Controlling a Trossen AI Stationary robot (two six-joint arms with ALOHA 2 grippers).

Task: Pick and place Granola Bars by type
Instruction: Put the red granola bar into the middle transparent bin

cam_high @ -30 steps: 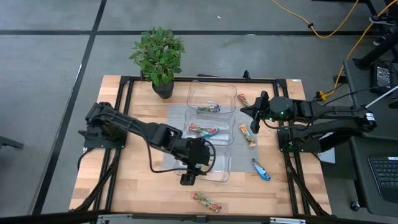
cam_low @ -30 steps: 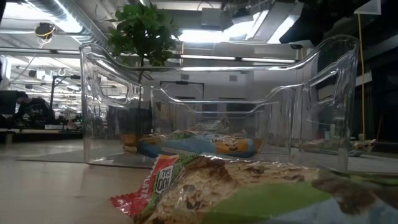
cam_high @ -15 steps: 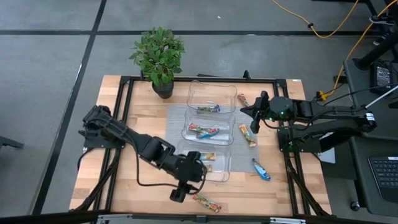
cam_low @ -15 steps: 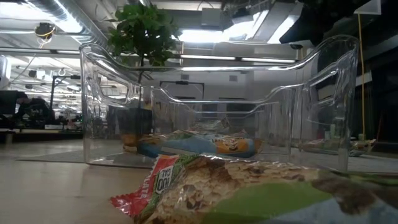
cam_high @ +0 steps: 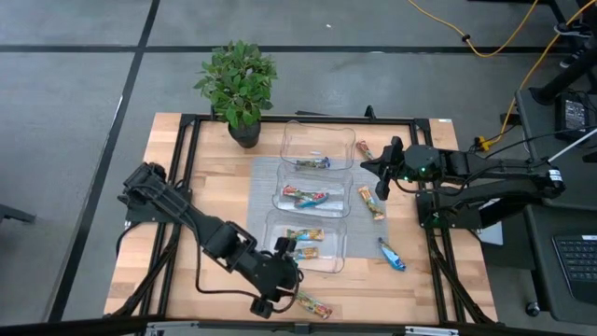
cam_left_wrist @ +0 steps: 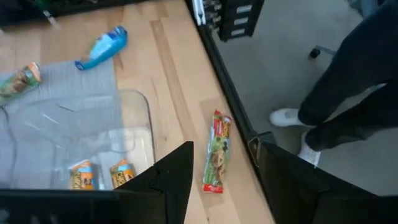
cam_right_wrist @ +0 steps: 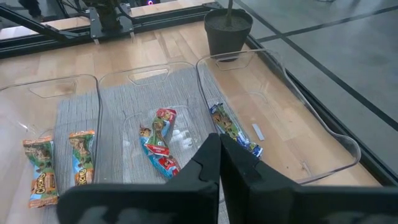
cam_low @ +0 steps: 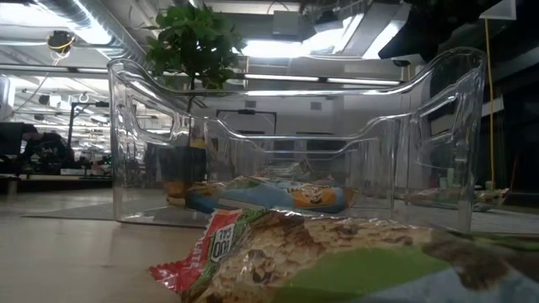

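Wrapping on the red bar at the table's front edge looks thin, slick and crinkly, the bar light; a grip across its middle is advised. The left gripper hangs above it, fingers spread. The right gripper, fingers pressed together, waits beside the trays.

Two orange-gold bars lie in the near tray, red-multicoloured bars in the middle one, a blue-silver bar in the far one. On the wood lie a red bar, a blue bar and an orange bar.
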